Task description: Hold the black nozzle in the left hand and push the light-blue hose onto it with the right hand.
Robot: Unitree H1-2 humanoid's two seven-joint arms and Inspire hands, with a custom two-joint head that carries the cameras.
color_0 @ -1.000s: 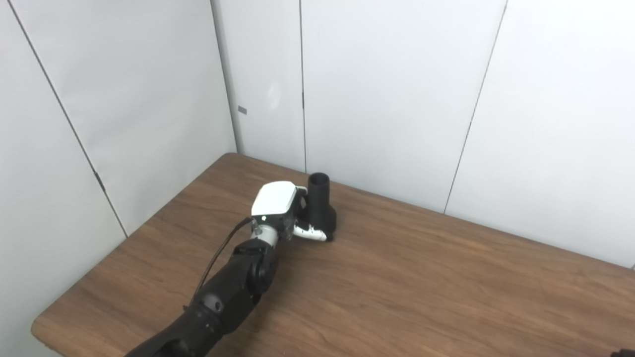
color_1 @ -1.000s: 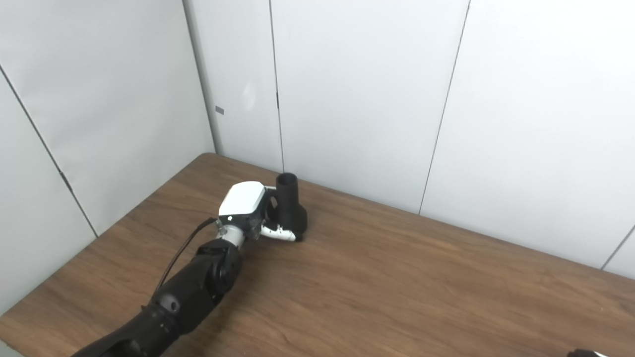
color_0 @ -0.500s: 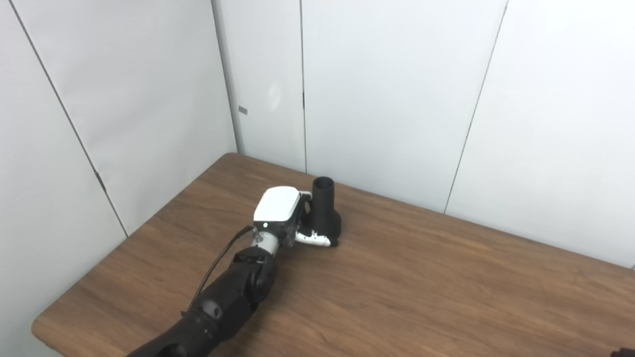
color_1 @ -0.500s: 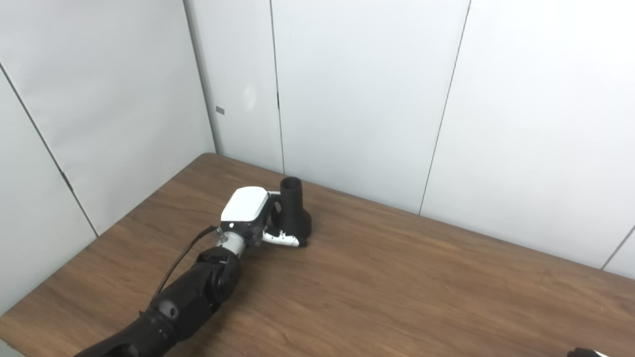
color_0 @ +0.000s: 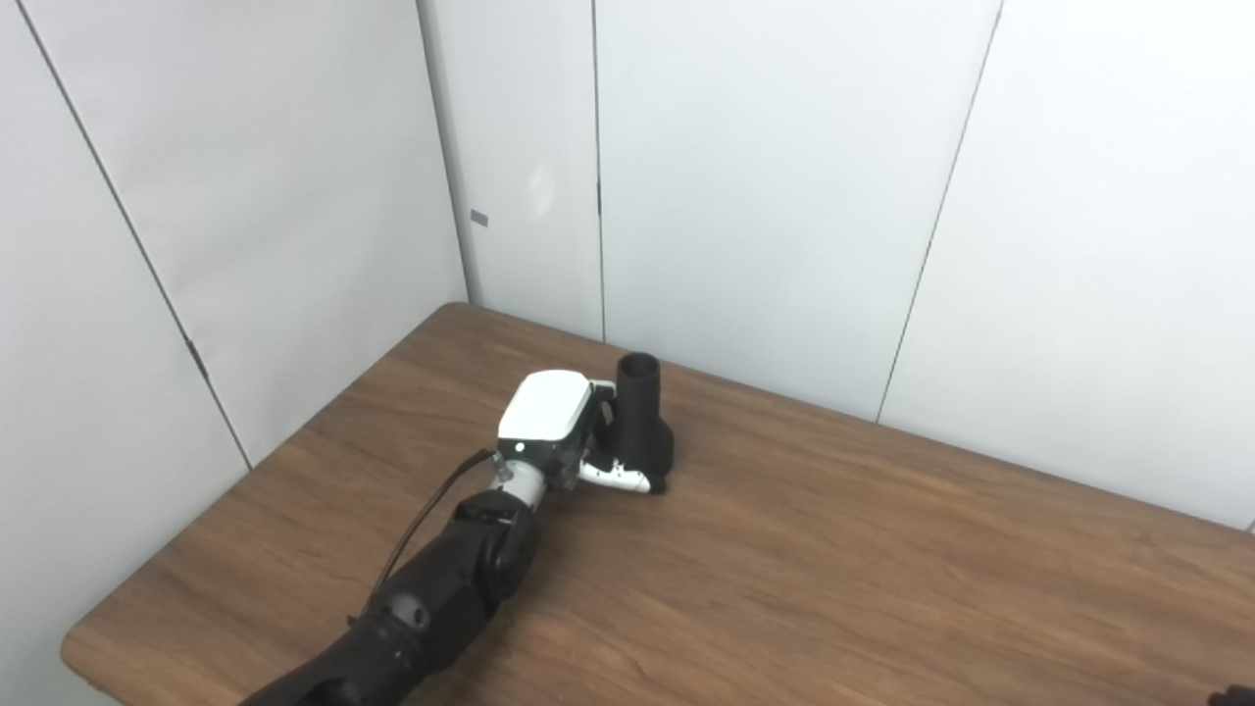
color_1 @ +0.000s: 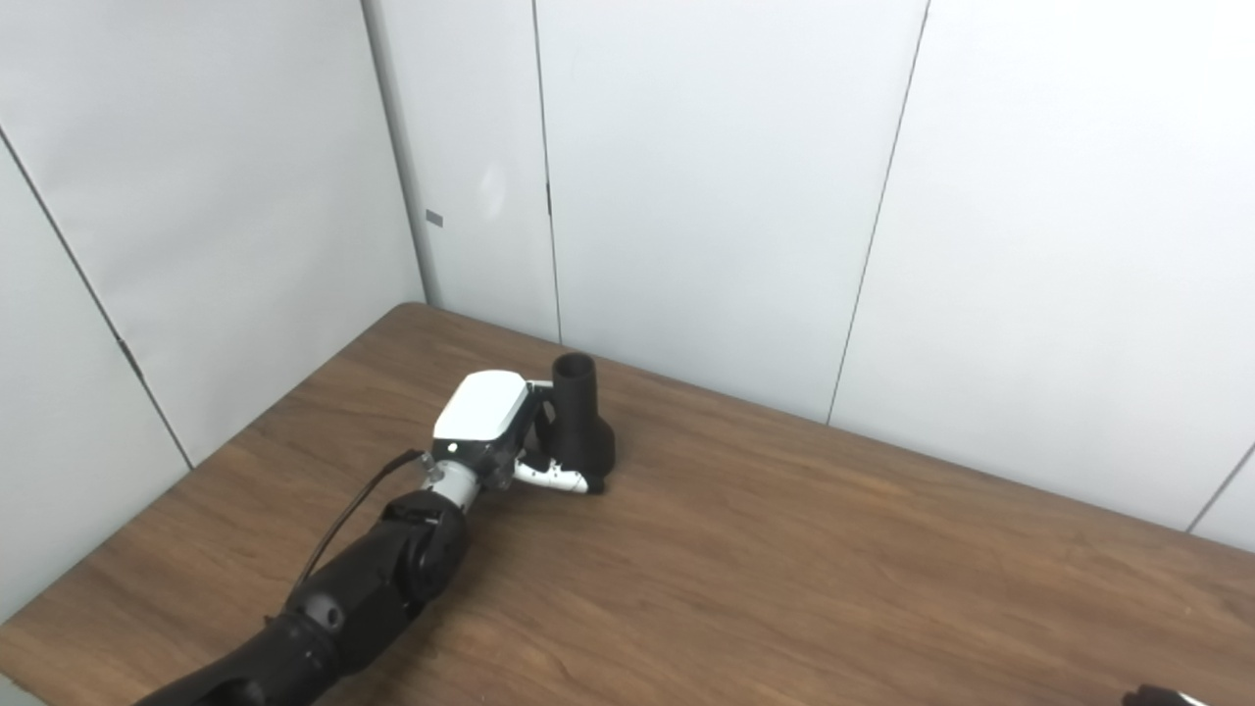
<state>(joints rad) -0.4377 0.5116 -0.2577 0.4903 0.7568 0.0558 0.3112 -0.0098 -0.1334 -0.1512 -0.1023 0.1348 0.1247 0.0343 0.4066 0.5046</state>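
The black nozzle (color_0: pixel 642 417) stands upright on the brown wooden table (color_0: pixel 863 579), narrow open end up, near the back left corner. My left hand (color_0: pixel 557 424), with a white back, reaches it from the left. Its fingers are wrapped round the nozzle's wide lower body and the white thumb (color_0: pixel 616 477) lies across the front of the base. At the bottom right corner only a dark sliver (color_1: pixel 1157 698) shows, probably my right hand, too little to read. No light-blue hose is in view.
White wall panels (color_0: pixel 765 196) stand close behind the table and along its left side. The table's left front corner (color_0: pixel 78 652) is rounded. My left forearm (color_0: pixel 441 588) lies diagonally over the left part of the tabletop.
The left hand and the nozzle shifted together a little to the right and toward me a second ago. Since half a second ago they have barely moved.
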